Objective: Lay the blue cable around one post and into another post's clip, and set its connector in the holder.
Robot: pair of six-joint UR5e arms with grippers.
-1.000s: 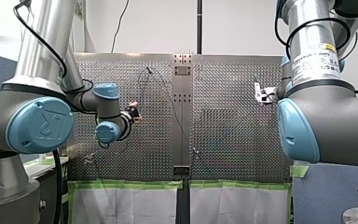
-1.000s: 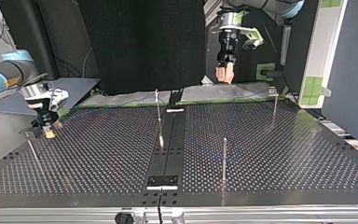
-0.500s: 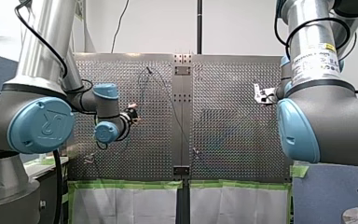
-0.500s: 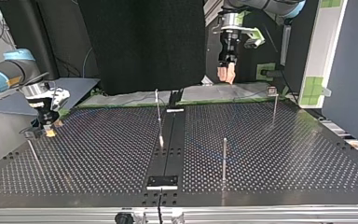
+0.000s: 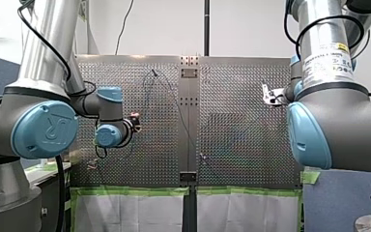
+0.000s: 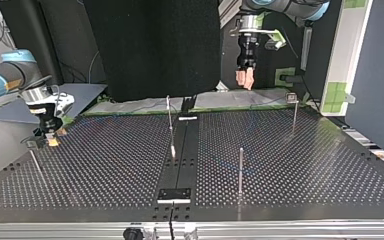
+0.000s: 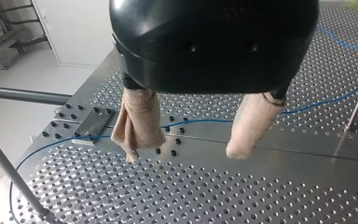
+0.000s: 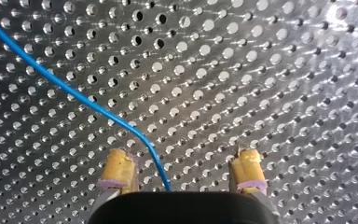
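Observation:
The thin blue cable [image 8: 98,109] lies loose on the perforated table. In the right wrist view it runs between the yellow pads [image 8: 119,170] of my right gripper [image 8: 182,175], nearer one pad, and the gripper is open just above the plate. In the top view my right gripper [image 6: 50,139] sits low at the left, beside a short post [image 6: 34,161]. My left gripper [image 7: 182,154] is open with beige pads [image 7: 137,121], high over the cable [image 7: 205,121] and a flat holder plate [image 7: 93,122]. It hangs at the top view's back [image 6: 245,79].
Upright posts stand on the table: one at the middle [image 6: 169,122], one nearer the camera [image 6: 240,170], one with a clip on top [image 6: 294,112]. A black bracket [image 6: 175,194] sits on the centre strip. In the front view, my left gripper [image 5: 135,117] and right gripper [image 5: 266,93] are far apart.
My left gripper has drifted slightly to the top view's right. My right gripper has shifted slightly over the cable. Both stay open.

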